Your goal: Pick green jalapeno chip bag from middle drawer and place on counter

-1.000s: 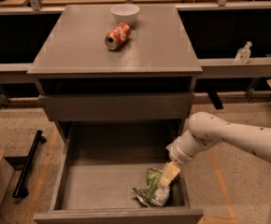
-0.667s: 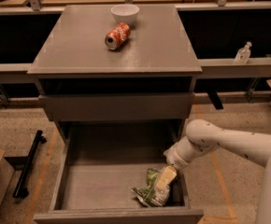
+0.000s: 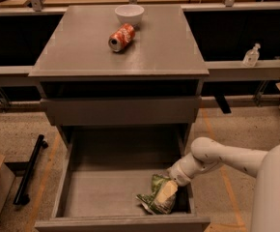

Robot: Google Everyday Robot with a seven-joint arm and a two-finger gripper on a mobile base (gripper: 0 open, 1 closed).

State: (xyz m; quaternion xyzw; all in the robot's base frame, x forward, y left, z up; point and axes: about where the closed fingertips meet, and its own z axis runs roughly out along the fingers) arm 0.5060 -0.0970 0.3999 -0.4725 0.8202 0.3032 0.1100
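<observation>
One green bag [image 3: 153,203] in drawer [image 3: 99,193], under pincer [image 3: 168,191].

The tabletop [image 3: 77,52] bears a bowl [image 3: 129,14] and, seemingly, a toppled soda can [image 3: 121,36]; the claw [image 3: 169,190] is in the drawer [image 3: 106,192].

Tool [image 3: 167,192] at chip bag [image 3: 153,204], drawer [image 3: 101,192] front-right.

No legible text; print on green jalapeno chip bag [image 3: 155,200], red can [image 3: 121,36] unreadable; tool [image 3: 168,192] at bag in middle drawer [image 3: 96,192].
</observation>
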